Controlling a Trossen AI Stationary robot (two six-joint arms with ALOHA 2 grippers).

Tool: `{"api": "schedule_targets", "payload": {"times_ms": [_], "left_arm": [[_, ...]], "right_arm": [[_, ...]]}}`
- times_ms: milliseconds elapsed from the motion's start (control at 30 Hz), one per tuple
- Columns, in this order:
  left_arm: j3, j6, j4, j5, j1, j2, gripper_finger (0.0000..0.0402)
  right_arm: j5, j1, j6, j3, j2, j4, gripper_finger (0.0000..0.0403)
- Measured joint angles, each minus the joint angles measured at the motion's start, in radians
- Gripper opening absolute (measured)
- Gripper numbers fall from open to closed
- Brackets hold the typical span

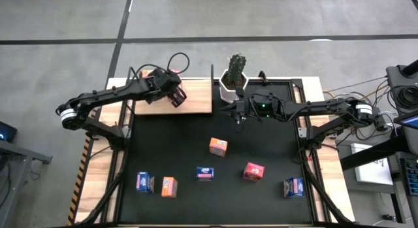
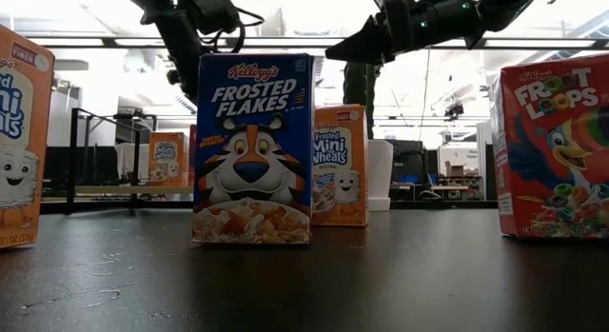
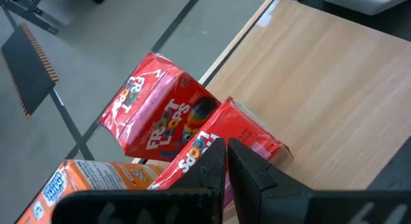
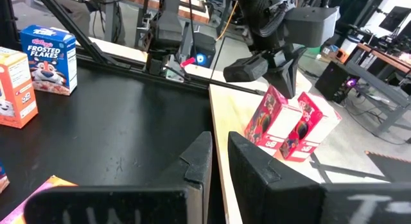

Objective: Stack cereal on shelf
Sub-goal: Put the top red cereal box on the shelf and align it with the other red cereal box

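The light-wood shelf [image 1: 196, 100] lies at the table's far left. Two pink-red cereal boxes [image 3: 160, 115] [image 3: 247, 131] and an orange one [image 3: 96, 185] stand on their bases along the shelf's far-left edge. My left gripper [image 1: 176, 94] is shut and hangs right over the red boxes [image 4: 273, 118]. Six more boxes stand on the black mat, among them an orange one [image 1: 218, 146], a blue one [image 1: 205, 173] and a pink-red one [image 1: 253, 171]. My right gripper [image 1: 238, 115] waits by the plant pot [image 1: 232, 84], empty, its fingers a narrow gap apart. My left gripper's shut fingers [image 4: 286, 83] come from above, pointing down, at the top of the two pink-red boxes [image 4: 282, 95]. I cannot tell whether they touch a box.
The white pot with a cactus [image 1: 234, 76] stands at the far edge, right of the shelf. Thin black posts [image 1: 212, 74] rise at the shelf's edges. Bare board lies on the shelf's right part [image 3: 334, 83]. Bare mat lies between the boxes and the shelf [image 1: 170, 136].
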Motion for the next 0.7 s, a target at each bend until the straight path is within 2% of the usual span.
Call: {"api": "schedule_targets", "payload": {"times_ms": [700], "left_arm": [[0.002,-0.008,0.014,0.001,-0.001,-0.019,0.0001]], "right_arm": [[0.0,0.0,0.009,-0.002,0.0,-0.002,0.0043]]}}
